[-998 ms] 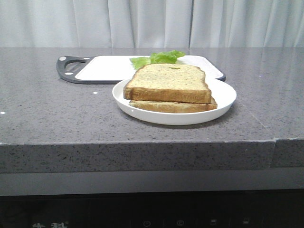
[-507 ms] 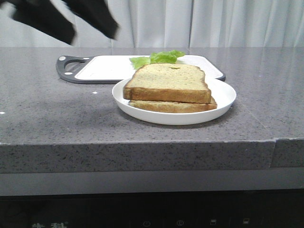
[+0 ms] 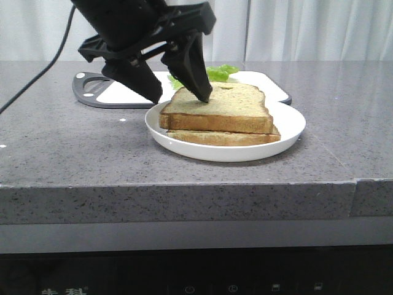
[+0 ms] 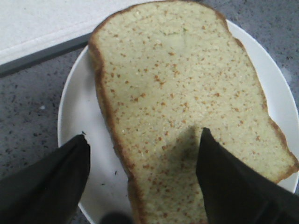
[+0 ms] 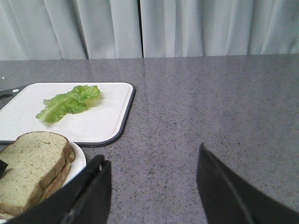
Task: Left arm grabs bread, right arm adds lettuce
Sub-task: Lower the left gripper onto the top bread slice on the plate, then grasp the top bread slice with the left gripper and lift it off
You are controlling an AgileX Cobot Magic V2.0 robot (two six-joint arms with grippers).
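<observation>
The bread [image 3: 218, 109], a thick tan speckled slice with a brown crust, lies on a thinner slice [image 3: 224, 137] in a white plate [image 3: 295, 126]. My left gripper [image 3: 179, 97] is open over the bread's left end: one finger tip rests at the bread's top, the other hangs outside the crust over the plate. In the left wrist view the bread [image 4: 177, 93] fills the frame between the spread fingers [image 4: 145, 140]. The green ruffled lettuce [image 3: 215, 74] lies on the white cutting board behind the plate; it also shows in the right wrist view [image 5: 67, 102]. My right gripper [image 5: 152, 161] is open and empty above bare counter.
The white cutting board [image 3: 129, 89] with a dark rim and handle lies behind the plate. The grey counter [image 3: 73, 153] has a front edge close to the plate. A white curtain hangs behind. In the right wrist view the plate [image 5: 77, 161] is just beside one finger.
My left arm has come in from the upper left and dropped down over the bread's left end. The bread, plate and lettuce have not moved.
</observation>
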